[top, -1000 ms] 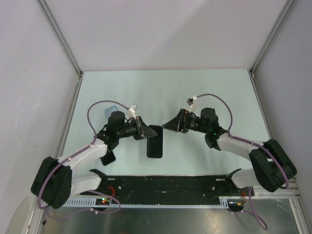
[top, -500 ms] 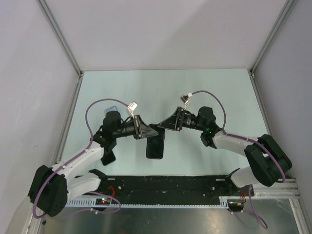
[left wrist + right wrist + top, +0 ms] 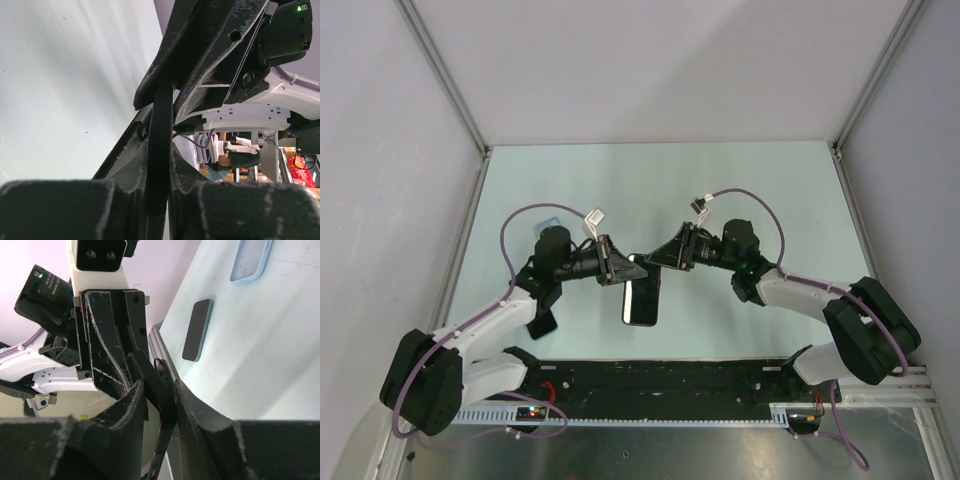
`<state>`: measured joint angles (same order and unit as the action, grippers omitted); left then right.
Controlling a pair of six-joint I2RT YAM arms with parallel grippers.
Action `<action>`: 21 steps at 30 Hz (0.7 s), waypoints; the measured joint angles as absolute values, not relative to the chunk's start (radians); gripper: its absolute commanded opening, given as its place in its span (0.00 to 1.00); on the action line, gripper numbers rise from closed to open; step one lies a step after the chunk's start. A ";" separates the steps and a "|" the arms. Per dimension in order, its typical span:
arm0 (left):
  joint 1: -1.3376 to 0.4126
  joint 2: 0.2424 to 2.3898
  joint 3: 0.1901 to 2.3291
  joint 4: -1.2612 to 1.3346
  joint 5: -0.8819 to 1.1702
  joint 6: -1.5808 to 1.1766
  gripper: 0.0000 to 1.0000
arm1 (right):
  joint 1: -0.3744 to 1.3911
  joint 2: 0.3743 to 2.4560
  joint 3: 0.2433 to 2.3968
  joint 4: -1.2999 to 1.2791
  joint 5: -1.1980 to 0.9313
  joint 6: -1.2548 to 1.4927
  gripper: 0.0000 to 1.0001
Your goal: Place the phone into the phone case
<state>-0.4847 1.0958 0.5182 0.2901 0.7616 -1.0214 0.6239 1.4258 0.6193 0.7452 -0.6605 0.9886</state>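
The phone [image 3: 640, 298], a black slab, is held flat over the table between the two arms. My left gripper [image 3: 620, 272] is shut on its left side; in the left wrist view the thin black edge [image 3: 161, 150] stands upright between my fingers. My right gripper [image 3: 650, 258] has come in from the right onto the phone's upper end. In the right wrist view both fingers press against the phone [image 3: 156, 386], which sits slanted between them. The phone case [image 3: 252, 260], pale blue, lies flat on the table and peeks out behind the left arm [image 3: 546, 222].
A dark slab with a teal edge [image 3: 196, 330] lies on the table by the left arm's elbow [image 3: 542, 323]. A black rail [image 3: 660, 378] runs along the near edge. Grey walls close the table in on three sides.
My right arm has swung left to the phone's top end and its jaws have closed from wide open onto it. My left gripper kept its hold.
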 measured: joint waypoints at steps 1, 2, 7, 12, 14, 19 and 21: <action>-0.484 1.100 0.518 0.292 0.762 -1.024 0.00 | 0.626 1.420 0.619 0.735 -0.655 0.982 0.09; -0.485 1.103 0.518 0.295 0.760 -1.027 0.00 | 0.629 1.408 0.619 0.712 -0.642 0.970 0.05; -0.486 1.117 0.518 0.297 0.751 -1.040 0.00 | 0.675 1.330 0.646 0.529 -0.503 0.874 0.00; -0.483 1.114 0.522 0.274 0.726 -1.040 0.00 | 0.766 1.285 0.746 0.281 -0.273 0.761 0.00; -0.482 1.111 0.532 0.250 0.707 -1.039 0.00 | 0.797 1.285 0.791 0.199 -0.186 0.731 0.00; -0.486 1.111 0.559 0.194 0.652 -1.033 0.00 | 0.838 1.285 0.860 0.072 -0.026 0.683 0.13; -0.499 1.119 0.564 0.170 0.623 -1.017 0.00 | 0.849 1.286 0.865 0.038 0.012 0.667 0.31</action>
<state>-0.4992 1.1191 0.5640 0.1703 0.6231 -1.0168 0.8494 1.2858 0.8654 0.0383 0.0120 0.6670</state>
